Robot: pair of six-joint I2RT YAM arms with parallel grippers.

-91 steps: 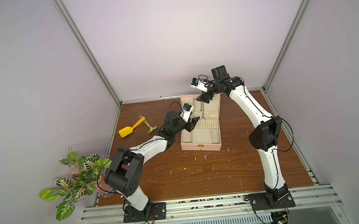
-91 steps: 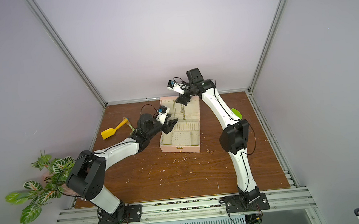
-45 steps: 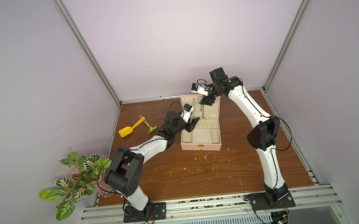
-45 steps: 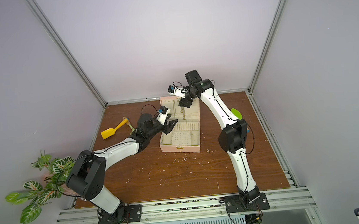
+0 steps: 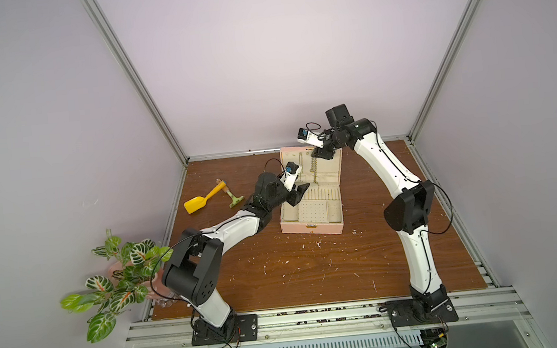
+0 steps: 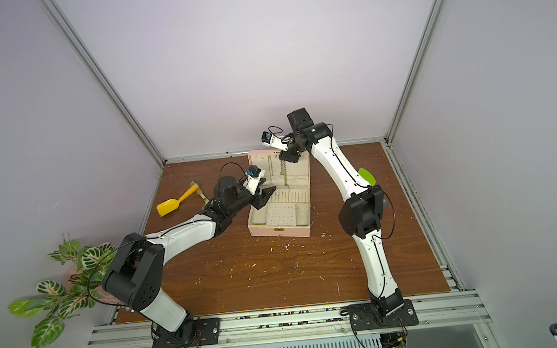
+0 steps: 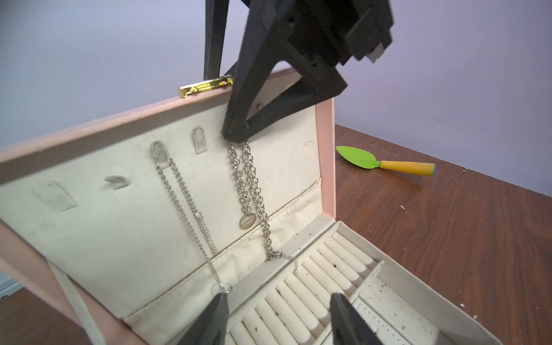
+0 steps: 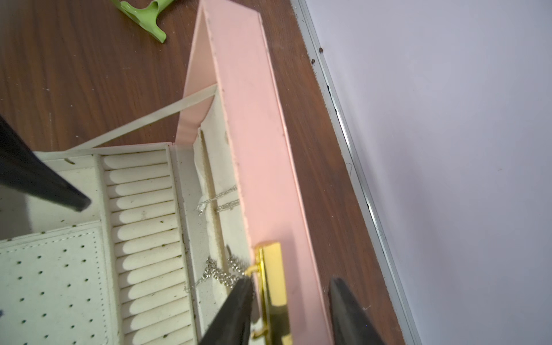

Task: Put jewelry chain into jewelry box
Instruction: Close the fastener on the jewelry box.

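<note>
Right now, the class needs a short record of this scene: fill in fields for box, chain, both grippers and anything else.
box: jewelry box open, lid upright
chain: jewelry chain hangs against lid lining
right gripper: straddles lid rim, covering chain's top end; grip unclear
left gripper: open, empty, near ring rolls
other: thin chain hangs beside it

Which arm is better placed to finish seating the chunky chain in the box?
Right: the right hand straddles the jewelry box lid, finger at the jewelry chain's top; left hand hovers open, apart.
</note>
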